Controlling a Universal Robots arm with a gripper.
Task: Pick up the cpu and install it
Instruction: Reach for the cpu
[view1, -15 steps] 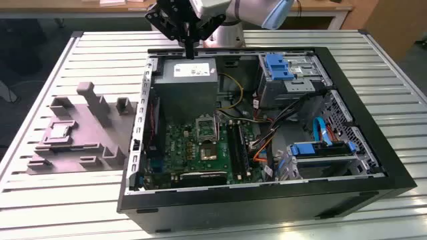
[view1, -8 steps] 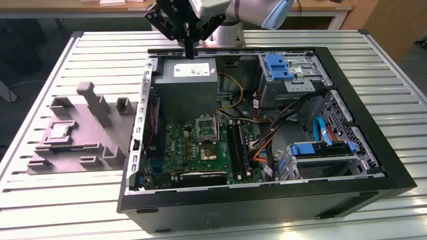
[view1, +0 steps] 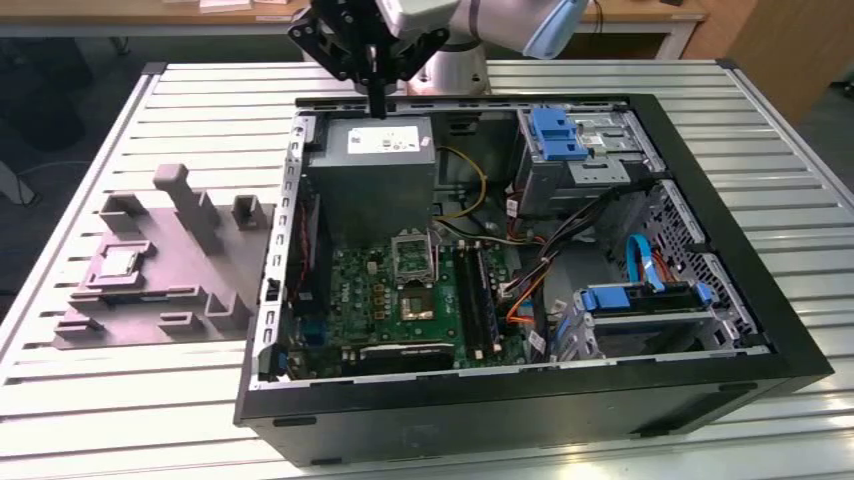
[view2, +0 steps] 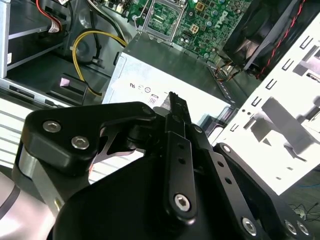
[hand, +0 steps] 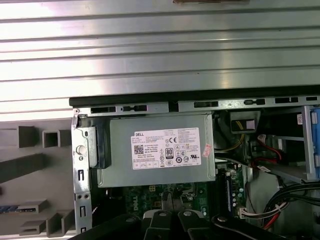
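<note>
My gripper (view1: 380, 103) hangs above the back edge of the open computer case (view1: 747, 300), over the grey power supply (view1: 378, 170). Its dark fingers (view2: 174, 102) stand pressed together with nothing visible between them. On the grey moulded tray (view1: 147, 290), at the exterior view's left of the case, lies a small pale square that looks like the cpu (view1: 118, 264). The metal-framed socket (view1: 412, 255) sits on the green motherboard (view1: 367, 300), well below the gripper. In the first wrist view the gripper (hand: 168, 200) points at the power supply (hand: 155, 150).
The case stands on a slatted metal table (view1: 134, 400). Inside are blue drive brackets (view1: 557, 135), bundled cables (view1: 561, 240) and yellow wires (view2: 95, 40). Raised blocks (view1: 187, 205) stick up from the tray. A wooden bench (view1: 641, 15) runs behind the arm.
</note>
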